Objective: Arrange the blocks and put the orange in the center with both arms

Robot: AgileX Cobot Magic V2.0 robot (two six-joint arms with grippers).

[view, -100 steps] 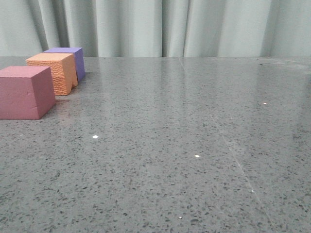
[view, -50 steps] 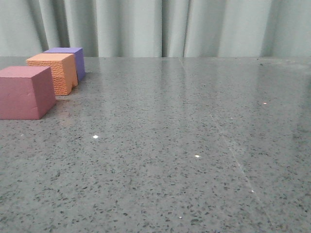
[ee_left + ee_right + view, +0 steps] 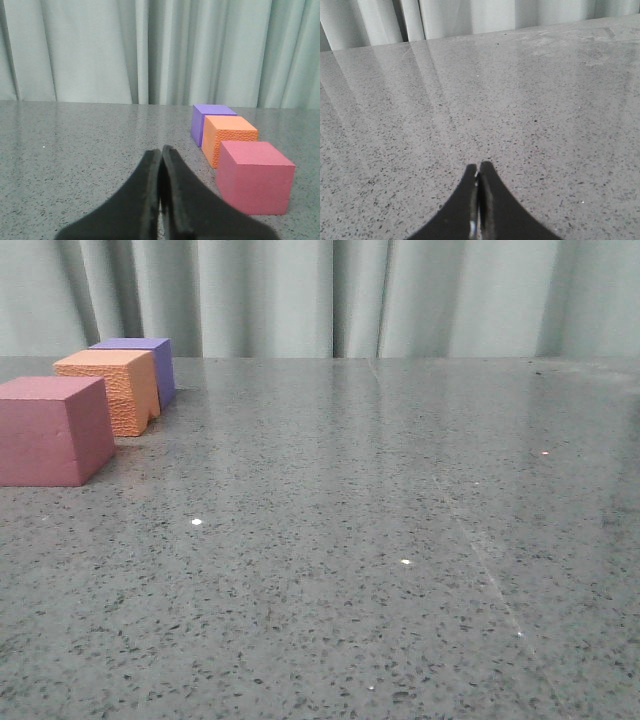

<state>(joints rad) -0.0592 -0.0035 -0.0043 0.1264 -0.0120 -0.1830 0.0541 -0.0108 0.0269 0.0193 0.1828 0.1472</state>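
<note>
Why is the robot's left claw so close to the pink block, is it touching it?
Apart. In the left wrist view, bare table shows between the shut left gripper and the pink-red cube, so it is not touching it.

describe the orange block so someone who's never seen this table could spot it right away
On the grey speckled table, three foam cubes line up at the far left. The orange cube is the middle one, between the pink-red cube in front and the purple cube behind. Only it has a pebbled, leathery surface.

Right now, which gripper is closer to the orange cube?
Left. The left gripper, shut and empty, has the orange cube just ahead. The right gripper, also shut, sees only bare table.
</note>
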